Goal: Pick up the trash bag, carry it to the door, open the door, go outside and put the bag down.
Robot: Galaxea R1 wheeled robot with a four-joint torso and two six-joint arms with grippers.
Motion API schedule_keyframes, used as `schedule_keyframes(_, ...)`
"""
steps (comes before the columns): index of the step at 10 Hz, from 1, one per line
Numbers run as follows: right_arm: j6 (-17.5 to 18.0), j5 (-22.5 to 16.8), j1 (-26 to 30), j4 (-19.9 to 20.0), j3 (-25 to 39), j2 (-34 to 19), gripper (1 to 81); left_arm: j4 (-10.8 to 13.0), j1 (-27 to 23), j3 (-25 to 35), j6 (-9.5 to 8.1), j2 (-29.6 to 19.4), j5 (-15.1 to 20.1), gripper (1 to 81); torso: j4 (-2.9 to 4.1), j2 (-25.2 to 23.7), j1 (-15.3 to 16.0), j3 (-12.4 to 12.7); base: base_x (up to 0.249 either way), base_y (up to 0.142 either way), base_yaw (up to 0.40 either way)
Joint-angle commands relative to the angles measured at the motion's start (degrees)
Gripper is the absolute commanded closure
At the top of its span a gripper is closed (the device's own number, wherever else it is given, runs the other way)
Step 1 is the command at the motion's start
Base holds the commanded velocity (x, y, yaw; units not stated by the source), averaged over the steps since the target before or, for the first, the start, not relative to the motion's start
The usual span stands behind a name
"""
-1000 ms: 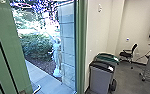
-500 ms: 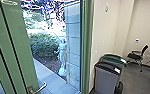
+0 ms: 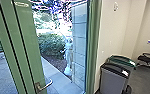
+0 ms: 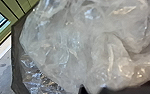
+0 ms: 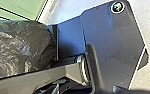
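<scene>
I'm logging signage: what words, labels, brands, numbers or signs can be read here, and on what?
No text can be read.
White label on the dark lid of the grey bin: too small to read.
Blue-and-white mark on the wall: too small to read.
Green door and clear plastic: no readable text.

In the right wrist view I observe a wide, dark blue-grey plate (image 5: 111,42) with angled edges and 1 glossy round fitting (image 5: 117,7) at a corner. Adjacent components: grey bar (image 5: 41,79), silver-coloured ring (image 5: 84,71), rounded black part (image 5: 94,62).
</scene>
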Motion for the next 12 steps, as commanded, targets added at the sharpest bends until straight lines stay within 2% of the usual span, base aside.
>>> schedule_keyframes(1, -0.19, -2.79, 2.29, 0.06, 3.19, -1.4, 1.0, -0.31, -3.04, 0.16, 0.18, -0.57, 3.31, 81.1, 0.0, 0.0, 0.0, 0.0, 0.0, 0.0, 0.223)
schedule_keyframes(5, -0.02, -2.7, 2.55, 0.06, 9.7, -5.45, 1.0, -1.45, -3.04, 0.33, -0.08, -1.09, 3.22, 81.1, 0.0, 0.0, 0.0, 0.0, 0.0, 0.0, 0.237)
schedule_keyframes(9, -0.01, -2.79, 2.72, -0.02, 9.27, -5.45, 1.0, -1.63, -3.13, 0.25, -0.08, -1.01, 3.22, 81.1, 0.0, 0.0, 0.0, 0.0, 0.0, 0.0, 0.255)
schedule_keyframes(12, 0.06, -2.79, 2.55, -0.2, 5.15, -3.01, 1.0, -0.93, -3.21, 0.25, 0.01, -0.65, 3.39, 81.1, 0.0, 0.0, 0.0, 0.0, 0.0, 0.0, 0.255)
